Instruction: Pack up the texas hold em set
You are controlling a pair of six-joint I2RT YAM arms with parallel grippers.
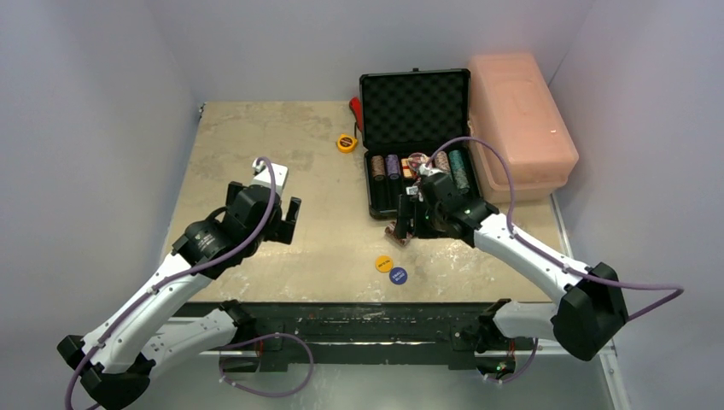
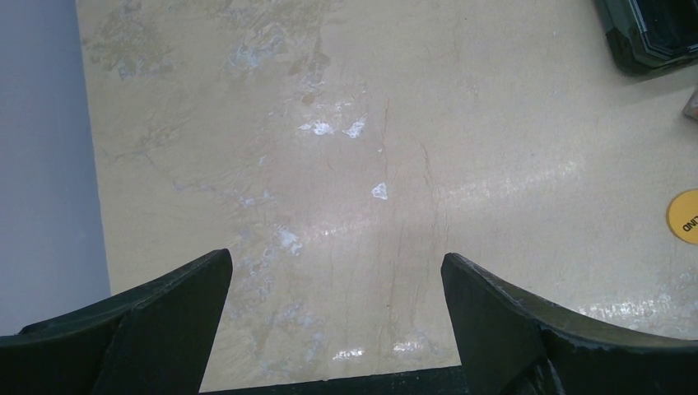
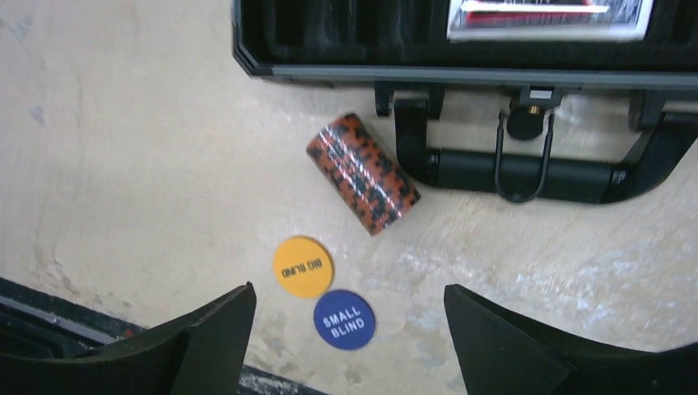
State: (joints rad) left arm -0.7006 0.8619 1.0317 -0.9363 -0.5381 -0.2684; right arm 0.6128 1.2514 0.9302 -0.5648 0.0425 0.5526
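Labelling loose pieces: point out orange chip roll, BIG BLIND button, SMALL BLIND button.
orange chip roll (image 3: 363, 174), right wrist view, mid side
BIG BLIND button (image 3: 303, 267), right wrist view, face centre
SMALL BLIND button (image 3: 344, 319), right wrist view, face centre

I have the left arm (image 1: 162, 286) stretched from its near-left base diagonally toward the far right, elbow low, wrist raised. The left gripper (image 1: 289, 220) points down and rightward, its jaws spread wide, both dark fingers (image 2: 165, 329) framing the wrist view. My right arm (image 1: 522, 249) runs from the near-right base leftward and farther out, forearm nearly level. The right gripper (image 1: 405, 224) tips downward near the centre, jaws also standing well apart, gripping nothing.
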